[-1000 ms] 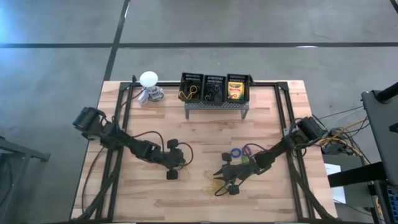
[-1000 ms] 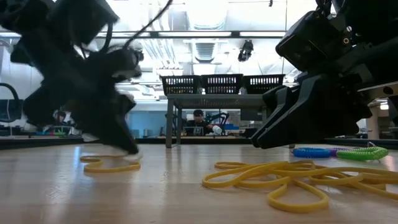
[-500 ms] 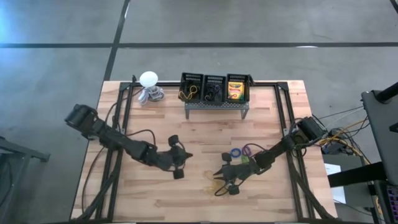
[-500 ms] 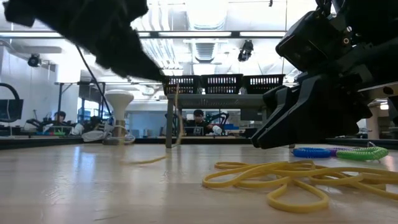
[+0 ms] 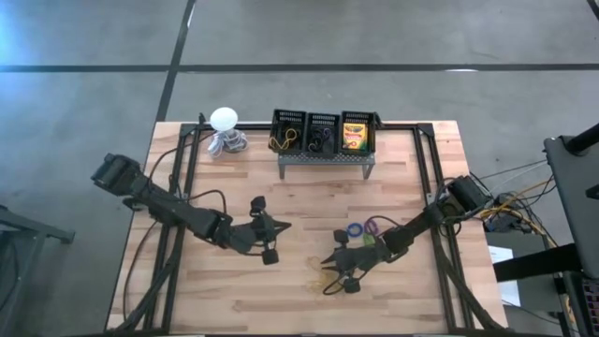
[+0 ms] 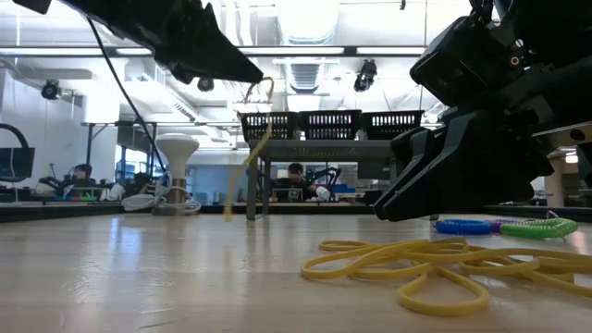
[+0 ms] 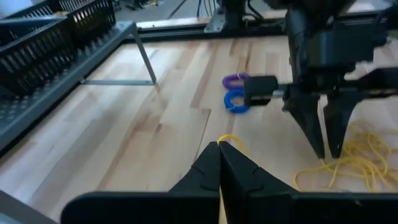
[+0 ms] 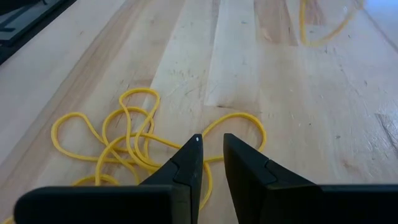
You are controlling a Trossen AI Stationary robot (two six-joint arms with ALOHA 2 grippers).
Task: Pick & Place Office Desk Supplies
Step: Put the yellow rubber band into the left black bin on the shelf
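My left gripper [image 5: 279, 226] is over the middle of the table, raised and shut on a thin yellow rubber band [image 6: 242, 157]. My right gripper [image 8: 212, 140] stands low at the front right, its fingers a little apart and pointing down over a tangle of yellow rubber bands [image 5: 316, 277] that lies flat on the wood. In the low view this pile [image 6: 435, 264] is just in front of the right gripper [image 6: 381, 215]. Blue [image 5: 355, 229], purple [image 5: 373, 225] and green [image 5: 371, 241] rings lie just beyond it. My left gripper pinches the rubber band's upper end [image 7: 227, 140] between its two fingertips, coming at it on a slant from the table's left. The band hangs slack below the fingers [image 6: 250, 74], and its lower end [image 6: 228, 215] looks clear of the table. My right gripper's fingertips [image 8: 196, 142] stand right over the pile's strands; I cannot tell whether they touch them.
A grey perforated stand [image 5: 325, 155] at the far edge carries three black baskets: one holds yellow bands [image 5: 286, 139], one small dark items [image 5: 322, 137], one a crayon box [image 5: 355, 136]. A white ball-shaped object [image 5: 224, 118] stands far left. Bare wood lies between the arms.
My left gripper has risen from the table and tipped closer to level, drifting a little toward the far and right edges. It stayed shut on the rubber band, which lay on the wood a second ago, then trailed by one end, and now hangs lifted.
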